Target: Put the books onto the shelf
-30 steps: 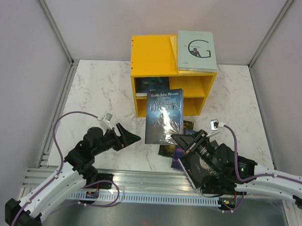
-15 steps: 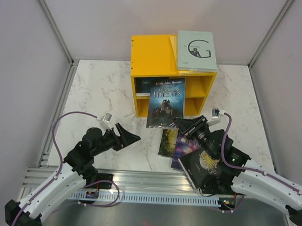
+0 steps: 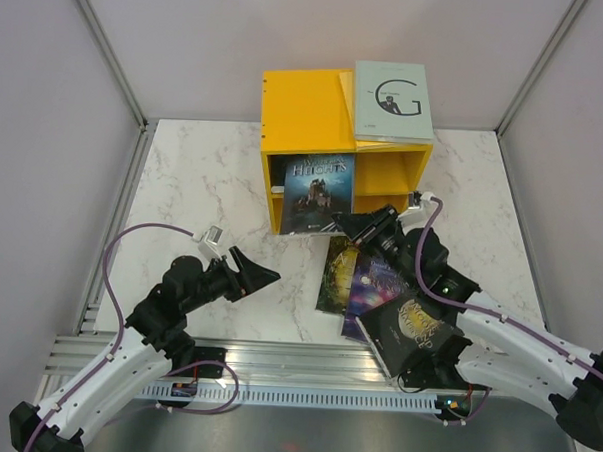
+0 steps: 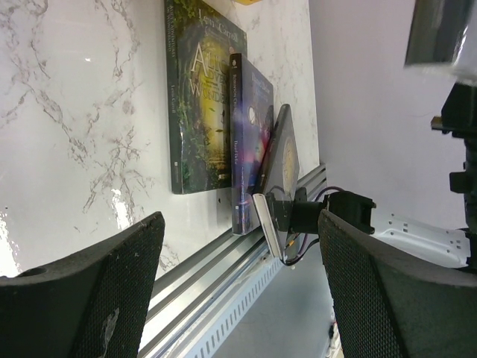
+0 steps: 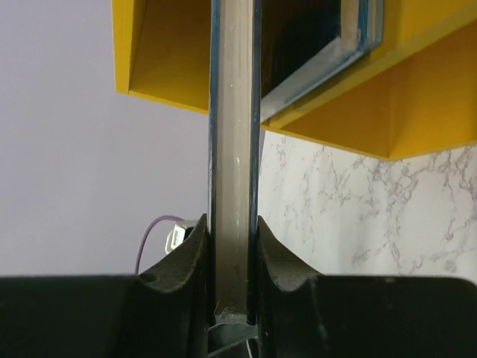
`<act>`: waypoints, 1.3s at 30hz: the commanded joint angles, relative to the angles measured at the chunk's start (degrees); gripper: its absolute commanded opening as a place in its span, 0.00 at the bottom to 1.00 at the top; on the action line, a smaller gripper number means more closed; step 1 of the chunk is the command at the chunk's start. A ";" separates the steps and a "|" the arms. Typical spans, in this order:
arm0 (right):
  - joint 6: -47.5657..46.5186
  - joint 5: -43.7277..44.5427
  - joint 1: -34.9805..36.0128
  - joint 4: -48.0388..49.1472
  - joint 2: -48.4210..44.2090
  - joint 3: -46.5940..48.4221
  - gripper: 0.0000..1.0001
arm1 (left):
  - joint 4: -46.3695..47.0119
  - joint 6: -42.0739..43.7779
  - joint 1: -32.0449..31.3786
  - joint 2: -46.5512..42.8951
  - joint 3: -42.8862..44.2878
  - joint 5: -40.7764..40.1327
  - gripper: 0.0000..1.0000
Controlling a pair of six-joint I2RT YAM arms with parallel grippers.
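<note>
One book (image 3: pixel 320 190), the dark one with a castle on its cover, lies about flat in the right gripper (image 3: pixel 356 225), whose fingers (image 5: pixel 186 257) are clenched on its bottom edge. Its top reaches the mouth of the yellow shelf (image 3: pixel 306 111), and from above it covers the left side of both compartments. To finish well, the arm should keep the book flat, line it up with the free space above the book (image 5: pixel 328 52) already inside, and push straight in until most of the cover is past the front edge. That neighbour lies flat, so it cannot topple, but a nudge could jam the entry, and release should wait until the book rests on a board. The left gripper (image 3: pixel 262 274) hangs over the table (image 3: pixel 203 182), fingers spread and nothing between them. A grey book (image 3: pixel 392 100) lies on the shelf's roof, and three more books (image 3: pixel 379 289) lie fanned near the right arm. A second earlier the held book hung well short of the shelf, above those three; it has since travelled forward to the opening, while the left arm has not moved
</note>
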 commanded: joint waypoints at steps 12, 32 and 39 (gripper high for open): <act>5.57 -16.57 -12.72 20.71 25.84 17.98 0.00 | 0.00 3.01 0.38 -0.59 0.12 -0.46 0.86; -0.06 -16.84 -13.08 6.48 18.39 10.79 0.73 | 6.94 2.05 0.47 4.60 -2.87 0.86 0.85; 0.02 -19.56 -13.08 6.12 18.03 10.43 0.66 | 8.26 1.70 0.47 5.74 -3.40 1.04 0.85</act>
